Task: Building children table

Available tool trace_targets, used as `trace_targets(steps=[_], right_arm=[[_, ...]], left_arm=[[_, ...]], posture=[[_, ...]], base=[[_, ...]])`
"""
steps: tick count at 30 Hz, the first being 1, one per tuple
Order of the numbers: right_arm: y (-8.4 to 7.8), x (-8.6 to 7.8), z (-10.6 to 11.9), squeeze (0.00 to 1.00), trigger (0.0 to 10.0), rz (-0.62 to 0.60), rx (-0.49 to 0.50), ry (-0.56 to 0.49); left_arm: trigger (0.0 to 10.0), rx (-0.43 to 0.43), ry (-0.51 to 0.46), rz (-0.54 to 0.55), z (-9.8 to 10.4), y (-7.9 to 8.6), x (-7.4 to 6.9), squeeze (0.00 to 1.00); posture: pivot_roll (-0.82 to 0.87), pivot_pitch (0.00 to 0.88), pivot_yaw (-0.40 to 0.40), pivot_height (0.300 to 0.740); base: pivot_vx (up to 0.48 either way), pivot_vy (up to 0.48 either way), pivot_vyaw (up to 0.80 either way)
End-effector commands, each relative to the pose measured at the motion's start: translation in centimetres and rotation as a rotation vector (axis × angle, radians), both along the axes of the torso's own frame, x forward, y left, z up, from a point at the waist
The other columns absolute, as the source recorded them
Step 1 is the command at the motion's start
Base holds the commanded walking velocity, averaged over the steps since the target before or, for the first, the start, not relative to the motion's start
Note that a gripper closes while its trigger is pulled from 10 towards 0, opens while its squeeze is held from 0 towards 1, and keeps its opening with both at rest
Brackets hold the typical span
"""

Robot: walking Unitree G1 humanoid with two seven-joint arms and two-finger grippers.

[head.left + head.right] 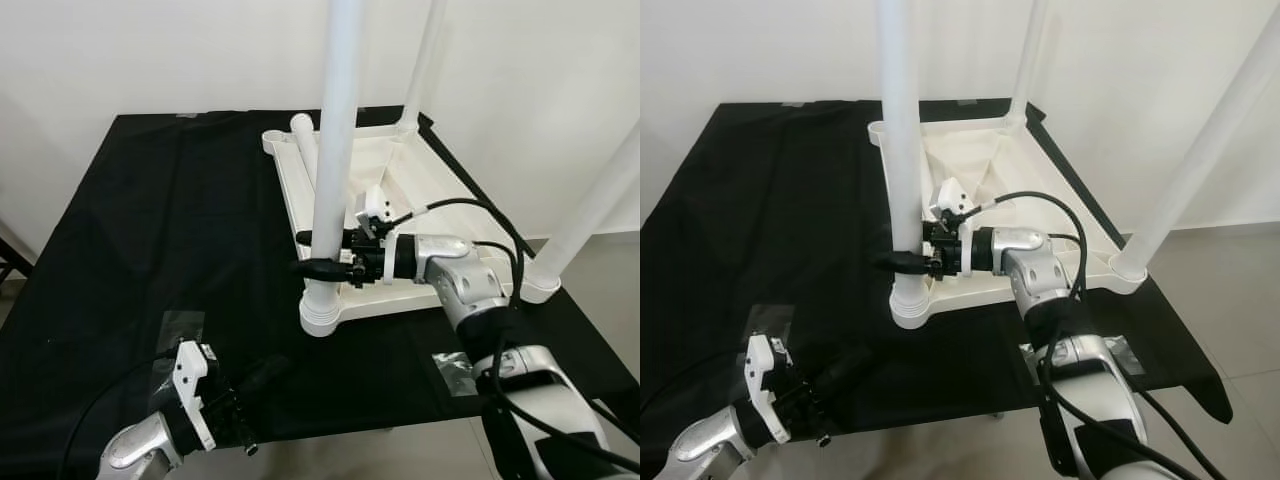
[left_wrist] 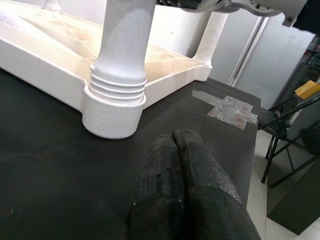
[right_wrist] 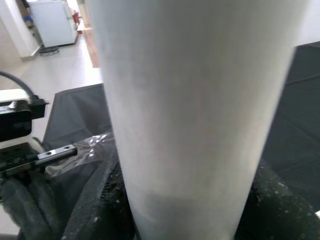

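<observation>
A white children's table [image 1: 285,185] lies upside down on a black cloth. Its near-left leg [image 1: 335,130] stands upright in a ribbed corner socket [image 2: 112,107]. My right gripper [image 1: 318,268] is shut on this leg just above the socket, with a black finger on each side of the leg [image 3: 200,100]. Two more legs stand upright, one at the far right corner [image 1: 425,60] and one at the near right corner [image 1: 590,215]. A fourth white leg [image 1: 305,140] lies at the far-left corner. My left gripper [image 1: 268,372] hovers low over the cloth near the front edge, shut and holding nothing, its fingers [image 2: 192,150] pressed together.
Clear tape patches [image 1: 455,368] [image 1: 178,330] stick to the cloth near the front. A white wall runs close behind the table. The cloth's front edge [image 1: 380,432] is close to me, with bare floor [image 1: 610,250] to the right. A black folding stand [image 2: 285,125] stands beyond the corner.
</observation>
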State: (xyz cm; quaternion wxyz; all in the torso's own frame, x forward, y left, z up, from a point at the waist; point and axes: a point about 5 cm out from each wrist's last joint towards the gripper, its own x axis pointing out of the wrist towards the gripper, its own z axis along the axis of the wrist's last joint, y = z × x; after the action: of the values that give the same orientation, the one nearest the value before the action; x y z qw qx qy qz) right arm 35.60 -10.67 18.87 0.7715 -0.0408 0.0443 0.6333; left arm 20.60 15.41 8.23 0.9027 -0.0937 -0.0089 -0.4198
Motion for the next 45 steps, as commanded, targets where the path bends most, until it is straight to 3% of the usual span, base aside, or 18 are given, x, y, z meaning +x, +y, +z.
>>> trace_targets(steps=[1, 8, 15, 17, 18, 19, 21, 23, 24, 28, 29, 33, 34, 41, 42, 43, 44, 45], right_arm=[[-0.1, 0.1, 0.1, 0.0, 0.0, 0.028, -0.003, 0.008], [-1.3, 0.3, -0.1, 0.0, 0.0, -0.026, 0.027, -0.028], [-2.5, -0.5, -1.7, 0.0, 0.0, -0.223, 0.028, -0.058], [-0.5, -2.1, -6.4, 0.0, 0.0, -0.767, 0.022, 0.045], [-0.5, -2.1, -6.4, 0.0, 0.0, -0.767, 0.022, 0.045], [-0.2, -3.5, -8.2, 0.0, 0.0, -0.946, -0.012, 0.113], [-0.2, -3.5, -8.2, 0.0, 0.0, -0.946, -0.012, 0.113], [3.1, -6.4, -10.4, 0.0, 0.0, -0.887, -0.012, 0.185], [4.1, -6.6, -9.9, 0.0, 0.0, -0.804, -0.008, 0.139], [4.7, -6.5, -9.5, 0.0, 0.0, -0.754, -0.003, 0.119], [4.6, -5.5, -8.8, 0.0, 9.1, -0.747, -0.001, 0.114], [4.6, -5.3, -8.5, 0.0, 9.1, -0.767, 0.008, 0.143], [4.6, -5.1, -7.9, 1.0, 10.0, -0.74, 0.022, 0.149], [4.0, -3.4, -5.1, 1.0, 10.0, -0.56, 0.075, 0.065], [3.5, -2.8, -4.0, 0.37, 10.0, -0.472, 0.079, 0.013], [3.1, -2.5, -3.2, 0.37, 10.0, -0.416, 0.077, -0.02], [2.6, -2.2, -2.5, 0.0, 10.0, -0.343, 0.057, -0.051], [2.3, -1.9, -2.0, 0.0, 10.0, -0.285, 0.03, -0.073]], left_arm=[[10.0, 0.006, 0.016, -0.003, -0.3, 0.0, -0.1, 0.0], [10.0, 0.005, 0.017, 0.002, -0.3, 0.1, -0.3, 0.0], [10.0, 0.004, 0.019, 0.0, -0.3, 0.1, -0.5, 0.0], [10.0, 0.004, 0.021, -0.001, -0.3, 0.3, -0.6, 0.0], [10.0, 0.004, 0.021, -0.001, -0.3, 0.3, -0.6, 0.0], [10.0, 0.004, 0.022, -0.001, -0.3, 0.3, -0.7, 0.0], [10.0, 0.004, 0.022, -0.001, -0.3, 0.3, -0.7, 0.0], [10.0, 0.009, 0.024, -0.003, -0.4, 0.4, -0.5, 0.0], [10.0, 0.009, 0.027, -0.005, -0.4, 0.4, -0.4, 0.0], [10.0, 0.01, 0.029, -0.006, -0.4, 0.5, -0.3, 0.0], [10.0, 0.01, 0.026, 0.004, -0.4, 0.5, -0.2, 0.0], [10.0, 0.01, 0.022, 0.011, -0.4, 0.6, -0.2, 0.0], [10.0, 0.01, 0.023, 0.012, -0.4, 0.6, -0.1, 0.0], [10.0, 0.01, 0.028, 0.007, -0.4, 0.5, 0.0, 0.0], [10.0, 0.01, 0.028, 0.006, -0.4, 0.5, 0.1, 0.0], [10.0, 0.01, 0.029, 0.005, -0.4, 0.5, 0.1, 0.0], [10.0, 0.011, 0.03, 0.005, -0.4, 0.5, 0.1, 0.0], [10.0, 0.013, 0.031, 0.007, -0.4, 0.5, 0.2, 0.0]], posture=[[0.04, 0.013, -0.047, 0.74], [0.03, 0.018, -0.045, 0.74], [0.02, 0.032, -0.048, 0.74], [0.02, 0.039, -0.042, 0.74], [0.02, 0.039, -0.042, 0.74], [0.02, 0.039, -0.042, 0.74], [0.02, 0.039, -0.042, 0.74], [0.01, 0.036, -0.03, 0.74], [0.01, 0.036, -0.033, 0.74], [0.01, 0.034, -0.036, 0.74], [0.01, 0.029, -0.036, 0.74], [0.01, 0.029, -0.036, 0.74], [0.01, 0.026, -0.032, 0.74], [0.01, 0.023, -0.026, 0.74], [0.02, 0.022, -0.025, 0.74], [0.02, 0.022, -0.025, 0.74], [0.02, 0.02, -0.026, 0.74], [0.02, 0.02, -0.026, 0.74]], base=[[0.0, 0.0, 0.0], [0.0, 0.0, 0.0], [0.0, 0.0, 0.0], [0.0, 0.0, 0.0], [0.0, 0.0, 0.0], [0.0, 0.0, 0.0], [0.0, 0.0, 0.0], [0.0, 0.0, 0.0], [0.0, 0.0, 0.0], [0.0, 0.0, 0.0], [0.0, 0.0, 0.0], [0.0, 0.0, 0.0], [0.0, 0.0, 0.0], [0.0, 0.0, 0.0], [0.0, 0.0, 0.0], [0.0, 0.0, 0.0], [0.0, 0.0, 0.0], [0.0, 0.0, 0.0]])
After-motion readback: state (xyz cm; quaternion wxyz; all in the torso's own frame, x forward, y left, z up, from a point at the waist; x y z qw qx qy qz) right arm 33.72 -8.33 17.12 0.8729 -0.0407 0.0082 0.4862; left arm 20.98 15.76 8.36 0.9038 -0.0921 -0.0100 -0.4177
